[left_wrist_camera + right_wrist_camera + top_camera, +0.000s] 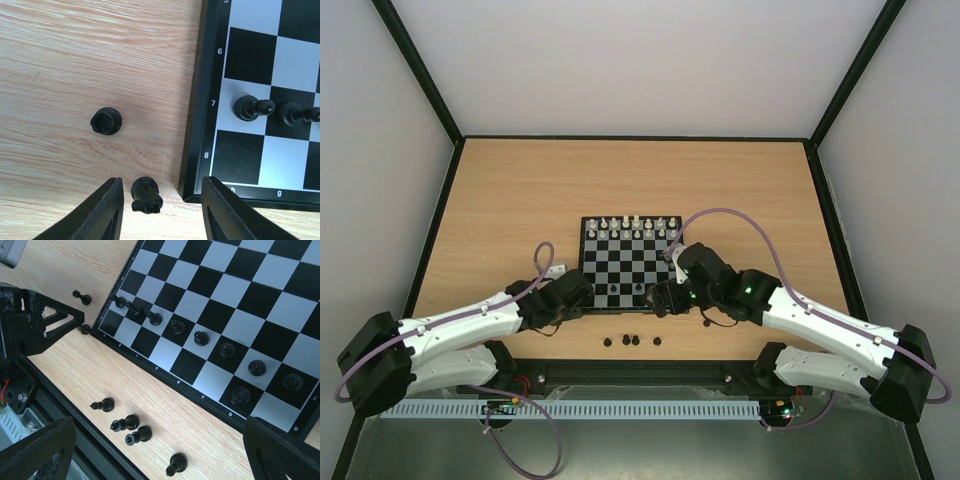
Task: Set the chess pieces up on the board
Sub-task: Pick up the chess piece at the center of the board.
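Centring the left pincer (162,187) matters: its spread fingers (107,210) flank a black piece (146,195) sitting nearer the outer finger; the other could catch the board (192,150). Right pincer (159,450): spread.

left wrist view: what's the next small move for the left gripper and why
Probably close the left gripper on the black chess piece. It lies on the table between the fingers, just off the board corner, with a gap on each side, so nothing is gripped yet. The board's nearest back-row squares are bare.
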Controlling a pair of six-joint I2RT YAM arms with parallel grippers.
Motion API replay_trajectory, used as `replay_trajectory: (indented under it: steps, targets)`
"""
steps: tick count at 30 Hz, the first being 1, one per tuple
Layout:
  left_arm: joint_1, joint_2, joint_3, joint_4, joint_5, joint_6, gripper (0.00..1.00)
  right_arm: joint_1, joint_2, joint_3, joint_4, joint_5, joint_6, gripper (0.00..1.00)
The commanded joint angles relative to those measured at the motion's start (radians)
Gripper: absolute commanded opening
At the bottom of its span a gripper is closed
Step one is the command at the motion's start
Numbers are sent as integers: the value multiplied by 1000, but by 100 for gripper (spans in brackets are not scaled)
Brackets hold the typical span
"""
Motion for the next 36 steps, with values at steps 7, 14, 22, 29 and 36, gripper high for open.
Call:
replay_trajectory:
  steps: [7, 14, 22, 29, 36]
  targets:
    - [65, 49, -12, 34, 5, 82, 37, 3, -42, -9, -35, 69, 18, 93]
    - [83, 42, -29, 67, 50, 115, 45, 3, -16, 1, -43, 92, 18, 93]
    - [83, -18, -53, 61, 73, 97, 66, 4, 10, 7, -51, 98, 17, 93]
    - [82, -13, -68, 66, 78, 83, 50, 4, 14, 4, -49, 96, 17, 93]
    - [82, -11, -75, 66, 82, 82, 40, 3, 14, 4, -47, 90, 16, 93]
